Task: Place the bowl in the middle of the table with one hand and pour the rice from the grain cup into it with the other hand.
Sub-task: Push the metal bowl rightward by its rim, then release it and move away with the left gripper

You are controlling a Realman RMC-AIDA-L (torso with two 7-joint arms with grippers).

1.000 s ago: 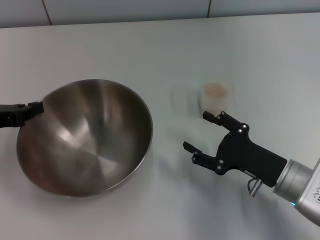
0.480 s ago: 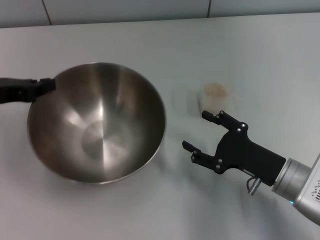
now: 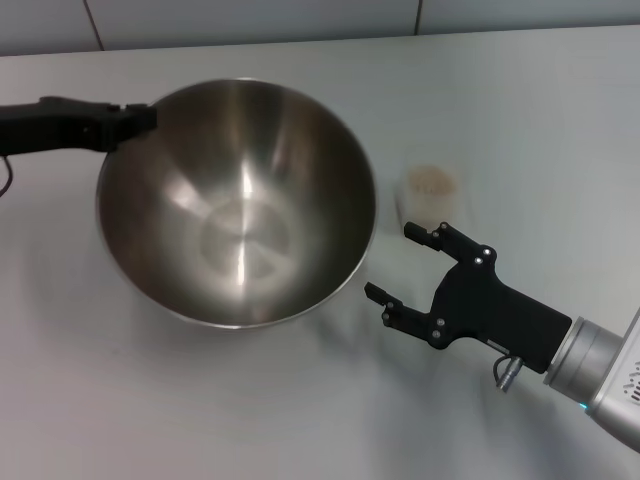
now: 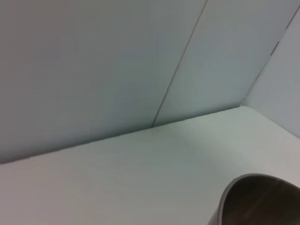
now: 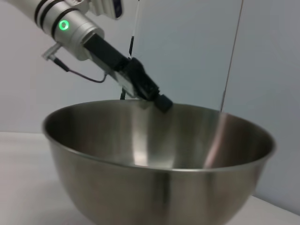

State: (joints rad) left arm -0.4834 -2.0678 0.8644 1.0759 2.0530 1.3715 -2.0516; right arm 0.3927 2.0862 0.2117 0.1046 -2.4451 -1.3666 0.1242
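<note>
In the head view, the bowl [image 3: 237,203] sits left of the table's [image 3: 520,110] middle, its wide mouth tipped a little toward the camera, its shiny inside bare. The left gripper [image 3: 138,119] reaches in from the left edge and is clamped on the bowl's far-left rim. To the right of the bowl, and apart from it, stands the cup [image 3: 431,194], upright on the table, with rice [image 3: 431,180] showing as a pale heap at its top. The right gripper [image 3: 402,263] comes in from the near right corner, its two black prongs spread wide with nothing between them; one prong tip lies just near the cup's base, the other points toward the bowl's near-right side. I cannot tell whether that prong touches the cup.

In the left wrist view, only a dark arc of the bowl's rim [image 4: 255,197] shows in one corner, over the white table [image 4: 117,183], with the panelled wall behind. That arm's own fingers are out of sight here.

In the right wrist view, the bowl [image 5: 154,159] fills the picture from the side. The left gripper [image 5: 161,102] slants down from its arm and pinches the bowl's far rim.
</note>
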